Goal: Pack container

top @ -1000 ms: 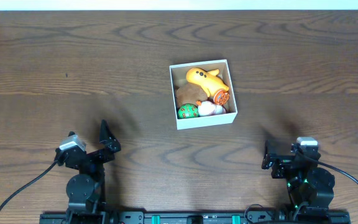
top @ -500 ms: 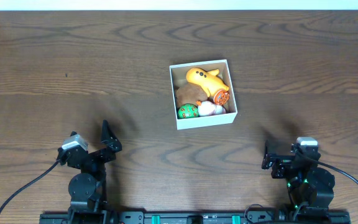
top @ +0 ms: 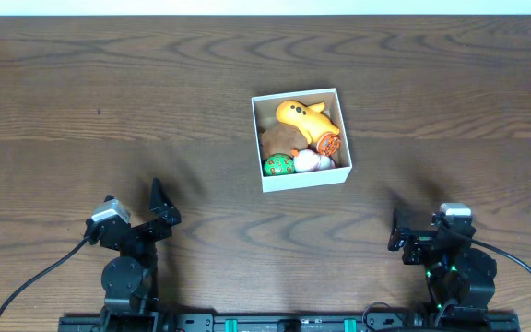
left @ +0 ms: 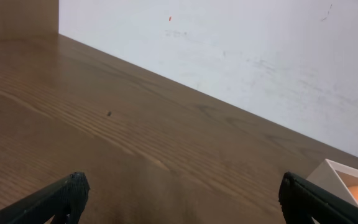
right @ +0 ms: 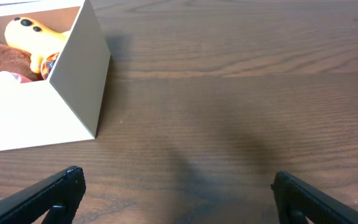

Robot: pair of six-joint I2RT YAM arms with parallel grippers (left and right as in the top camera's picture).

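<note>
The container (top: 303,179), a small square box with low white walls, stands at the table's middle. It holds an orange-yellow toy (top: 304,118), a brown toy (top: 279,139), a green ball (top: 278,165) and a white-pink toy (top: 310,161). Its corner shows in the right wrist view (right: 79,74) and at the left wrist view's right edge (left: 347,177). My left gripper (top: 155,210) is open and empty near the front left, far from the box; its fingers show in its wrist view (left: 179,193). My right gripper (top: 402,232) is open and empty at the front right (right: 176,186).
Dark wood table (top: 109,111) all round the box. A pale wall (left: 260,56) runs along the table's far edge. Black cables (top: 35,277) trail from both grippers at the front edge.
</note>
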